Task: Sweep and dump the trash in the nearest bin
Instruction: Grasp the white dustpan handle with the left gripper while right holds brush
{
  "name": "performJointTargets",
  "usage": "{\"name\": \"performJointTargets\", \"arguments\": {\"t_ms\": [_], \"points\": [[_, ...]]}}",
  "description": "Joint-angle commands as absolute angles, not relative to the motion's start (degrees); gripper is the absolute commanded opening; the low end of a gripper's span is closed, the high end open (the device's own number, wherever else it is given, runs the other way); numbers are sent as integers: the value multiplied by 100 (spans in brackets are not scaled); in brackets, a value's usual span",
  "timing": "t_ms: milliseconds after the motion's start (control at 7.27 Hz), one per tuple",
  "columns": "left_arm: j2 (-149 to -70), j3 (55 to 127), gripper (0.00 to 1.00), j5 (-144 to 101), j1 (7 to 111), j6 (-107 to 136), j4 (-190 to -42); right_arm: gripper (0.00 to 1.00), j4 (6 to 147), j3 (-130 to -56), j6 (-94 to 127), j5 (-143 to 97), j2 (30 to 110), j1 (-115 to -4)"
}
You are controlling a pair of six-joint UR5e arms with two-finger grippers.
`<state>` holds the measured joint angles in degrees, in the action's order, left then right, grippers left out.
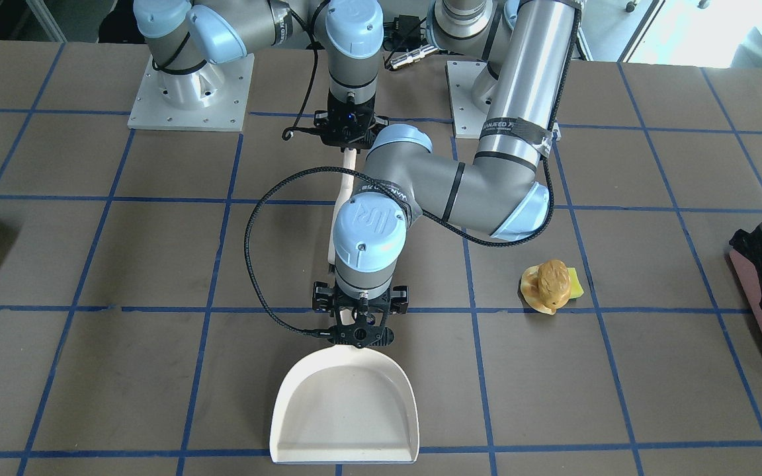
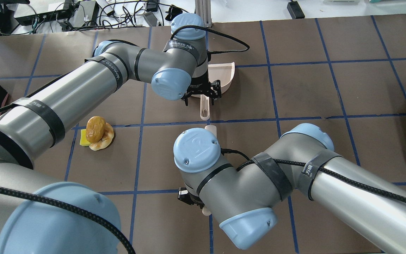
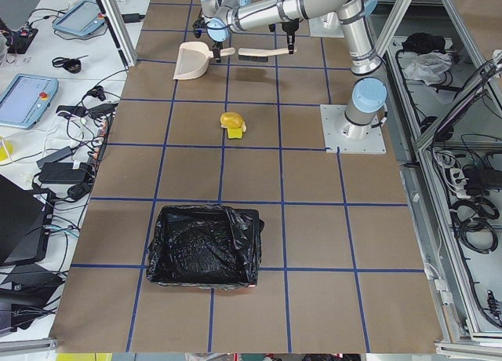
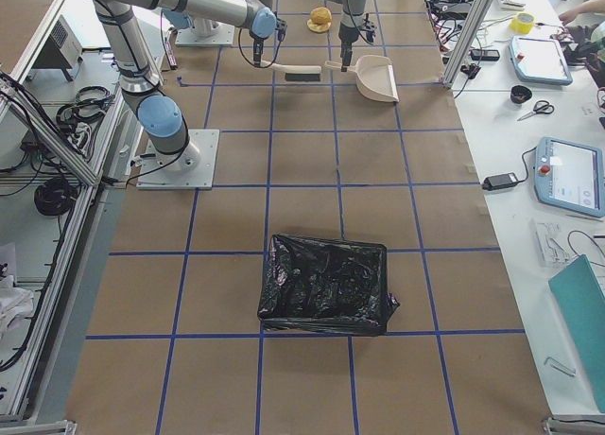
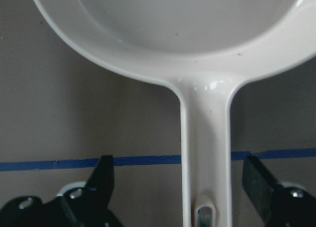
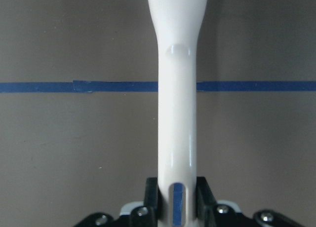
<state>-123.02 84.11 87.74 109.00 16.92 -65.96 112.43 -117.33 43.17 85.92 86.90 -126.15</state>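
Left gripper (image 5: pixel 180 168) open astride dustpan (image 1: pixel 344 410) handle | right gripper (image 6: pixel 177 187) clamped on brush (image 6: pixel 177 103) | trash (image 1: pixel 551 285) lies between dustpan and bin (image 1: pixel 759 307) | next: centre handle, close squarely, keep pan flat when lifting

A brown table (image 3: pixel 314 220) gridded with blue tape (image 1: pixel 156 309), white benches (image 4: pixel 492 142) alongside (tablets (image 4: pixel 570 175), cables (image 3: pixel 82 122)), brightly lit.
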Motion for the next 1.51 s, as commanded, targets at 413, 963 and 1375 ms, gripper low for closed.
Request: {"name": "performJointTargets", "arguments": {"t_ms": [413,963,1375], "points": [[-12287,8455,22,8754,10942,1644,-6592,0,10986,-11681,6996,8613,8789,-12612],[-12104,8438,0,8745,10925,1417,-6600,0,10995,-11689,6996,8622,8789,-12612],[-11691,8534,0,8912,10331,-163,-6731,0,11004,-11681,7049,8596,8789,-12612]]}}
